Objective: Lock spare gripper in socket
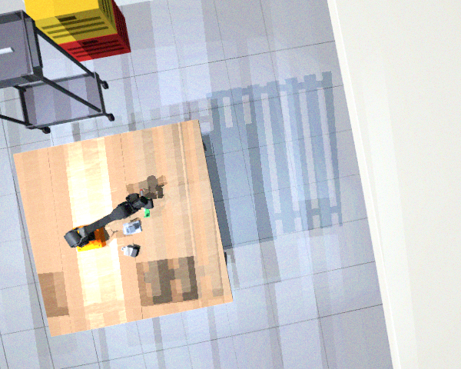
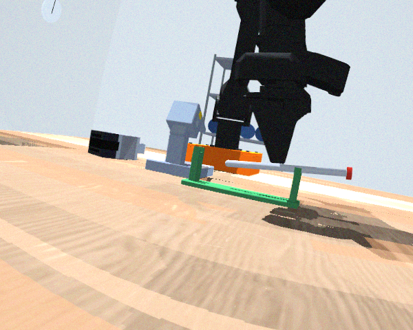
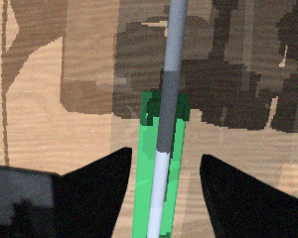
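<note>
The grey lock pin [image 2: 320,171] [image 3: 175,30] lies lengthwise across only one of the two uprights of the green rack [image 1: 147,213] [image 2: 235,192] [image 3: 145,188]. Its red head [image 1: 141,191] [image 2: 349,173] sticks out past one upright. My gripper [image 2: 277,162] [image 3: 166,159] is partly open, pointing down at the pin between the uprights. The fingers stand either side of the pin, with gaps on both sides in the wrist view. The blue-grey mount [image 1: 132,227] [image 2: 178,141] stands upright beside the rack, no pin visible in it. The spare gripper [image 1: 131,250] [image 2: 126,146] lies beyond the mount; its spigot is small in view.
The arm's orange base [image 1: 97,237] [image 2: 217,159] stands behind the mount and rack. All this is on a wooden table [image 1: 167,238]. A dark wheeled cart [image 1: 8,65] and yellow and red crates [image 1: 75,28] stand on the floor off the table. Strong shadows cross the table.
</note>
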`<state>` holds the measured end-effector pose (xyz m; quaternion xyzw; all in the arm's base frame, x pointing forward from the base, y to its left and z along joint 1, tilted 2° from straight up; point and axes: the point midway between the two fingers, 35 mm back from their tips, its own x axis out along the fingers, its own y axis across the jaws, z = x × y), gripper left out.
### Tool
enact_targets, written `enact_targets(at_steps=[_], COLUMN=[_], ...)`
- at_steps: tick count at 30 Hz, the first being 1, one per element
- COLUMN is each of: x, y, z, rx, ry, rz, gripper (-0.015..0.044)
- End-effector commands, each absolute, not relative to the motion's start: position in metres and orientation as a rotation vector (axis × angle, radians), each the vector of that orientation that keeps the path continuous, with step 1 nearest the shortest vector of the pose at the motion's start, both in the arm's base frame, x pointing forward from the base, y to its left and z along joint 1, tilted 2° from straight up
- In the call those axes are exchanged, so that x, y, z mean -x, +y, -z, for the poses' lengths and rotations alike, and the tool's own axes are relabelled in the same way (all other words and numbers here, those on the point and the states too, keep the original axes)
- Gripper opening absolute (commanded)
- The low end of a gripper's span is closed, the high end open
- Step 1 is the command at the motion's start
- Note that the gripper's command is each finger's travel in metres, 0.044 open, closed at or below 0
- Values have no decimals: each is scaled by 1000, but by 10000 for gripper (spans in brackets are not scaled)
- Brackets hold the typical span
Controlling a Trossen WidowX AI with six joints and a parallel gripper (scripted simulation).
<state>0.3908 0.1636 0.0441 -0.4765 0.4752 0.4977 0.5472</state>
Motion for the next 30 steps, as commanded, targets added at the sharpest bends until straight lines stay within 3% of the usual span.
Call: enact_targets(at_steps=[1, 17, 23, 30], x=[-391, -390, -390, -390], y=[163, 163, 163, 163], z=[-37, -17, -17, -17], rx=[1134, 1134, 1134, 1134], ry=[1127, 1127, 1127, 1127], rz=[-1180, -1180, -1180, -1180], gripper=[180, 180, 23, 0])
